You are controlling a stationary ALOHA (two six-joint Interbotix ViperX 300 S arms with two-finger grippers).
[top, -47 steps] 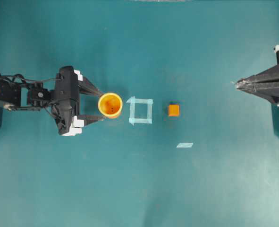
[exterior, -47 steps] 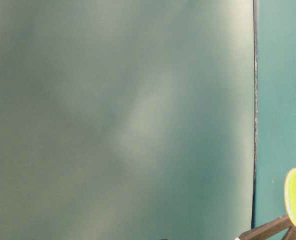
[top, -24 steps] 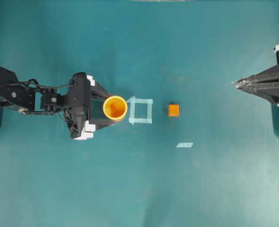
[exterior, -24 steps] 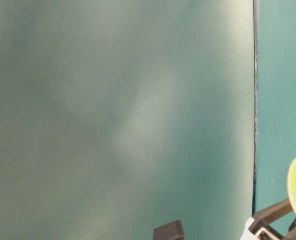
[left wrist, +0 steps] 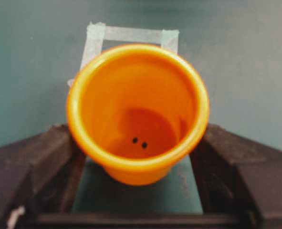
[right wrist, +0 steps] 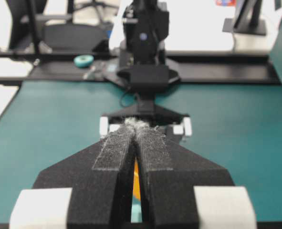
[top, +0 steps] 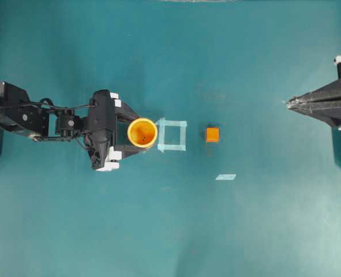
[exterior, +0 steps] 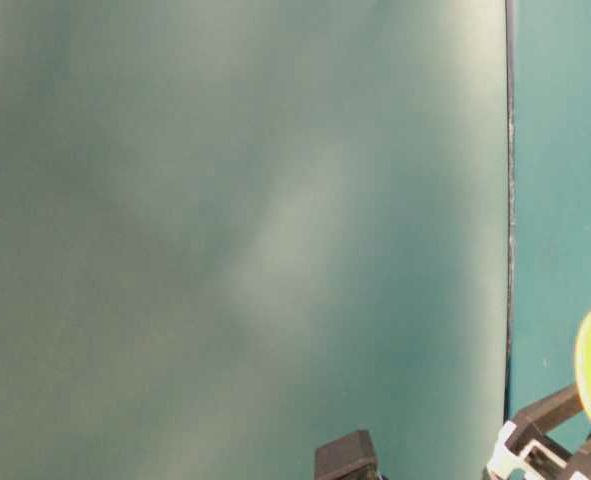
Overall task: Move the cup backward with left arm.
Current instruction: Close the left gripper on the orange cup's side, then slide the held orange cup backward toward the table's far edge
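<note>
Cup stands upright between my left gripper's part-open jaws, neither visibly gripping; I close evenly low on its wall before drawing back.

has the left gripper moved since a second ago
Yes. In the overhead view the left gripper has advanced rightward toward the tape square, its jaws now flanking the cup.
</note>
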